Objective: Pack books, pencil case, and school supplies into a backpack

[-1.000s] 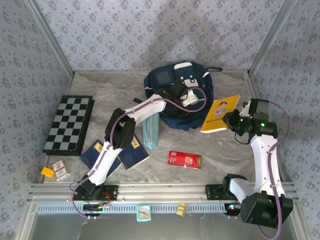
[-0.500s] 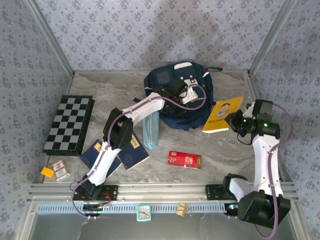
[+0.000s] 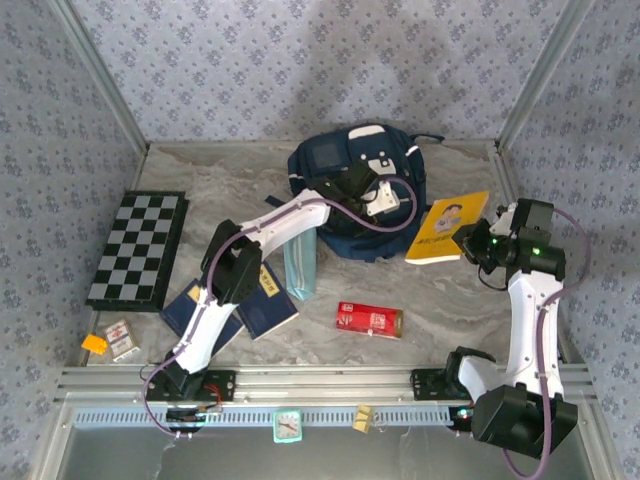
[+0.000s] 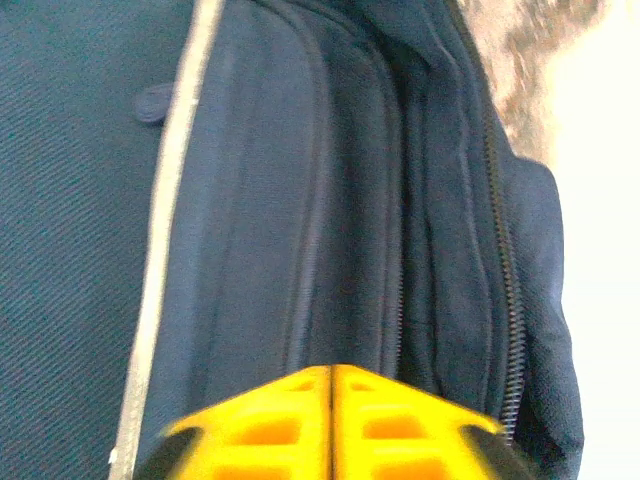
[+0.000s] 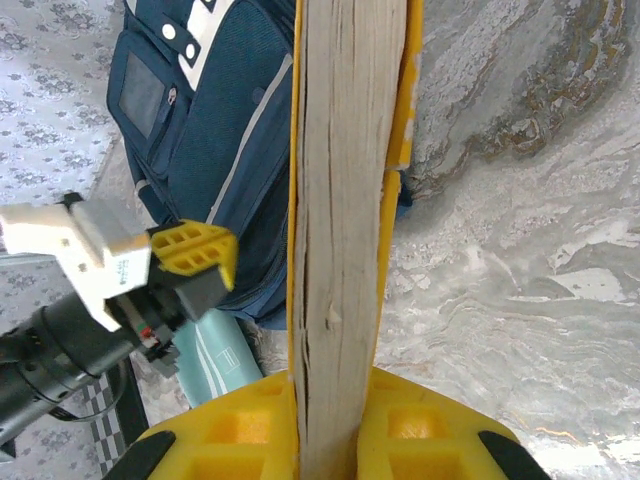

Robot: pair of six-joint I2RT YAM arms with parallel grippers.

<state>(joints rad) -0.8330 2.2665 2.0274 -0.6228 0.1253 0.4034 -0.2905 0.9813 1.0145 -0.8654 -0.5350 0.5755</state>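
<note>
Marble-patterned tabletop (image 3: 450, 300) enclosed by floral-papered walls (image 3: 300, 70); left gripper (image 4: 331, 400), fingers pressed together, apparently empty, against backpack (image 3: 335, 160); right gripper (image 3: 474, 243) clamps yellow book (image 3: 447, 226) beside it.

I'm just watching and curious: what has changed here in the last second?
The right hand, gripping the yellow book, carried it slightly to its right, away from the backpack. The left hand barely shifted at the backpack, fingers shut. The blue books, pouch, red box and chessboard stayed put.
</note>
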